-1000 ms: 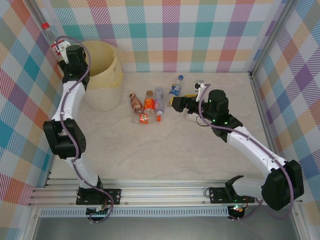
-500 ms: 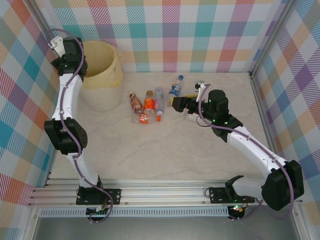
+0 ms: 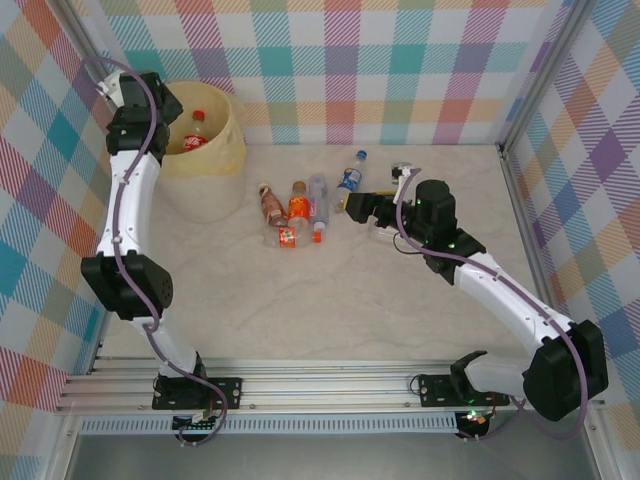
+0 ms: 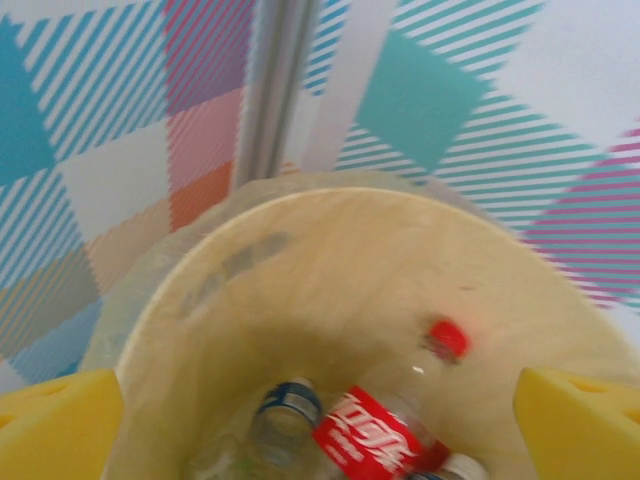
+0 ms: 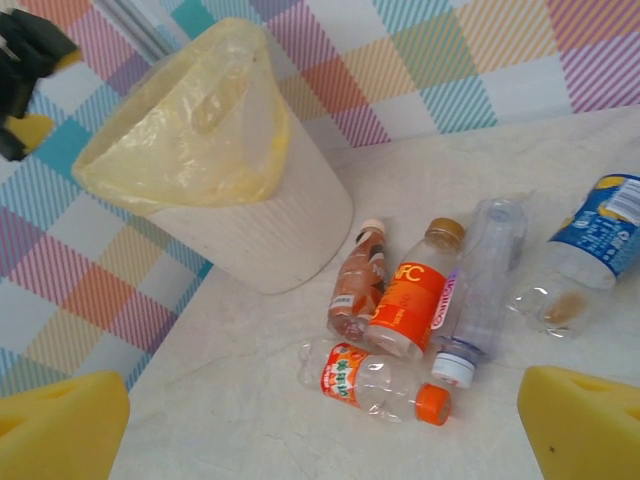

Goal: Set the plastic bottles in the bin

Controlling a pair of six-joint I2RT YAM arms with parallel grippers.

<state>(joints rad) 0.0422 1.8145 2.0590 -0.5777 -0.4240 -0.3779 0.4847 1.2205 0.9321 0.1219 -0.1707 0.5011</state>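
Desk point(image 3: 330, 310): near half bare; patterned walls close off the left, far and right edges.
Bin point(image 3: 205, 195): far-left corner, close to both walls, bag folded over its rim.
Left fingers point(image 4: 58, 425): spread wide, empty, above the bin mouth.
Right fingers point(image 5: 60, 425): spread wide, empty, just right of the cluster.
Bottles in bin point(image 4: 385, 425): red-label one among others.
Bottles on desk point(image 3: 298, 210): clustered mid-desk, right of the bin, not touching it.

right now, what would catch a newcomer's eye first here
A red-labelled bottle sits inside the yellow-lined bin at the far left, under the open left gripper. Mid-table, a cluster of bottles lies loose, an orange-labelled one among them, with the open right gripper hanging just beside them.
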